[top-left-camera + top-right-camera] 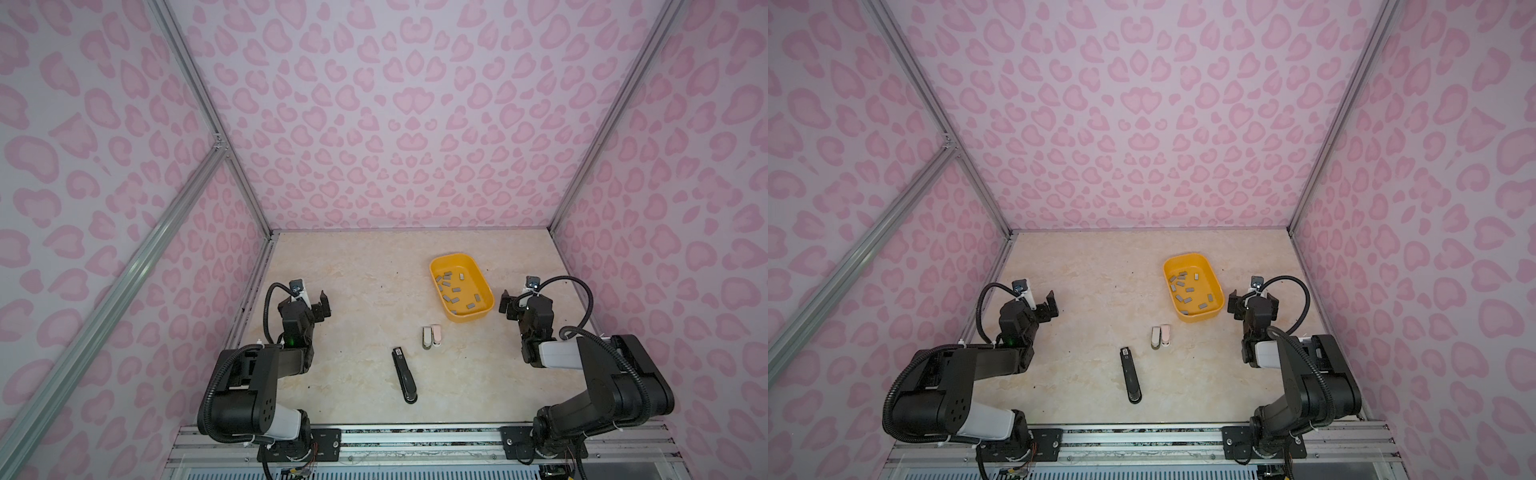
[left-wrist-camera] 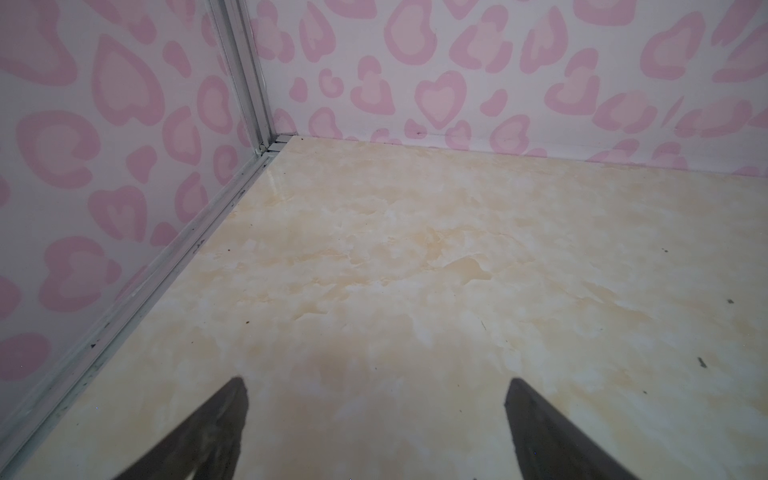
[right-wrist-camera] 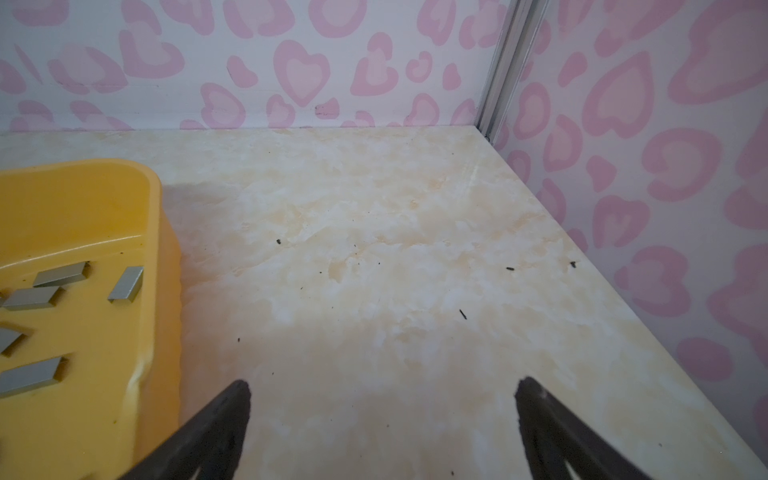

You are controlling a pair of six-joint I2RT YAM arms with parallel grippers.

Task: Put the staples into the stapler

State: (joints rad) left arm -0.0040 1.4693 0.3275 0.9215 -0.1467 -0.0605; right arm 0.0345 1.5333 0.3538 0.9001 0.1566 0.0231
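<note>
Jaws stand spread wide and empty on both the left arm (image 1: 299,316) and the right arm (image 1: 534,320), poised low over the tabletop (image 1: 365,282) with nothing grasped. The staples (image 1: 456,287) lie loose in a yellow tray (image 1: 469,316) just beside the right jaws, seemingly corralled for easy picking. A black stapler (image 1: 404,376) and two small staplers (image 1: 427,337) lie mid-tabletop, likely within either arm's reach.

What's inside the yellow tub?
A dozen or so small grey staples lie scattered on the floor of the yellow tub. Nothing else shows, though its near wall hides a sliver of that floor.
</note>
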